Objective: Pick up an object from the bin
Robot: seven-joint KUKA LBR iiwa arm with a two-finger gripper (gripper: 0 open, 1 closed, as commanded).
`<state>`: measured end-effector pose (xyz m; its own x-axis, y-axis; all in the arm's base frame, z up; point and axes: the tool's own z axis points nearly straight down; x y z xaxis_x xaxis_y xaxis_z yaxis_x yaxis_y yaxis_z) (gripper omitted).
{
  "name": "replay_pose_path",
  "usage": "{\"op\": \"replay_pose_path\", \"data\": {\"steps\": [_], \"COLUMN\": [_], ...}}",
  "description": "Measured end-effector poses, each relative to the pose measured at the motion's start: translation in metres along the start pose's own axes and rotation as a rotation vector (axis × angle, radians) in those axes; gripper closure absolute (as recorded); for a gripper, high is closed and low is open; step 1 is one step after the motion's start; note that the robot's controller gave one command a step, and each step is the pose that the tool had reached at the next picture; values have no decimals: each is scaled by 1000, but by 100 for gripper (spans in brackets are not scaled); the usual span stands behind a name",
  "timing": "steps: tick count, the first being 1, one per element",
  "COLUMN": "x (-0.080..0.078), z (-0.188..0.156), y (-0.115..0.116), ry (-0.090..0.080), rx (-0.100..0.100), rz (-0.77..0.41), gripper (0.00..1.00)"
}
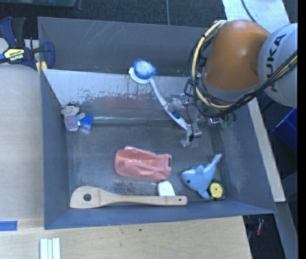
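My gripper (189, 136) hangs below the orange-covered wrist, in the right half of the bin near the back wall. A dish brush (155, 90) with a round blue-and-white head and a white handle leans against the back wall. The lower end of its handle reaches right up to the gripper. Whether the handle is gripped cannot be made out. A blue plush dolphin (199, 179) lies in front of the gripper, apart from it, with a small yellow piece (216, 190) beside it.
A pink crumpled soft thing (142, 163) lies mid-bin. A wooden spoon (126, 199) runs along the front wall, with a small white block (166, 188) by its handle. A small grey and blue toy figure (75, 118) sits at the left back.
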<state>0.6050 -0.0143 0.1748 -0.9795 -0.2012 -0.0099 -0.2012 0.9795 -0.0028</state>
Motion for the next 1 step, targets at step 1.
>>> {"op": "replay_pose_path", "data": {"steps": [1], "x": [2], "z": [10], "y": [12], "ry": [4], "rx": [-2], "rz": [-147], "gripper": [0]}}
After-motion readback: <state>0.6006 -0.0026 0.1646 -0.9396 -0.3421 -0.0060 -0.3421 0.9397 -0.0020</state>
